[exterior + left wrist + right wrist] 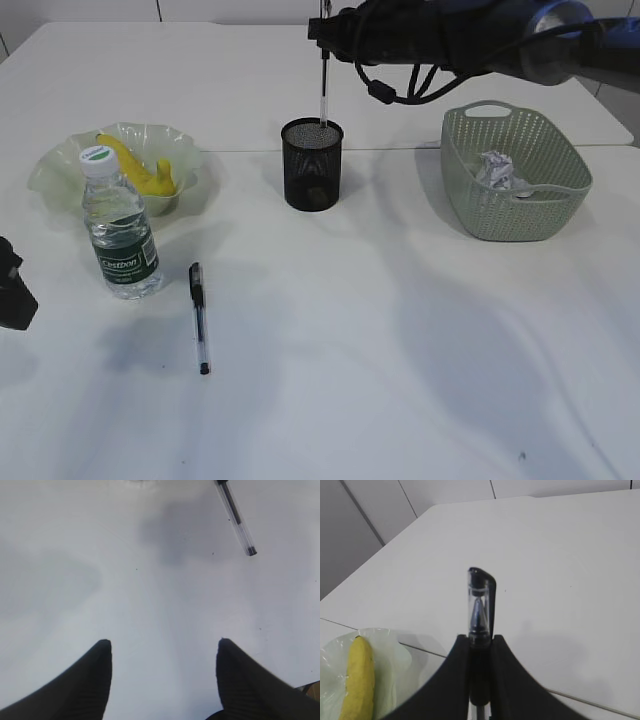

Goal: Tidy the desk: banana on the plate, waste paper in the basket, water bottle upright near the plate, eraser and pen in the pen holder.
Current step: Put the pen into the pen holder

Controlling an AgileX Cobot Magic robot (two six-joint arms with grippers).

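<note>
The left pincer is cut off by the exterior view's left edge. The lying pen is cropped at the top of the left wrist view. The held pen's lower shaft shows below the right pincer's fingers. The holder's contents cannot be made out.

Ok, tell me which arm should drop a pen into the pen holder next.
Right. The right gripper is already shut on a pen held upright directly above the mesh pen holder. The left gripper is open and empty over bare table, with the second pen lying flat nearby, not yet picked up.
</note>
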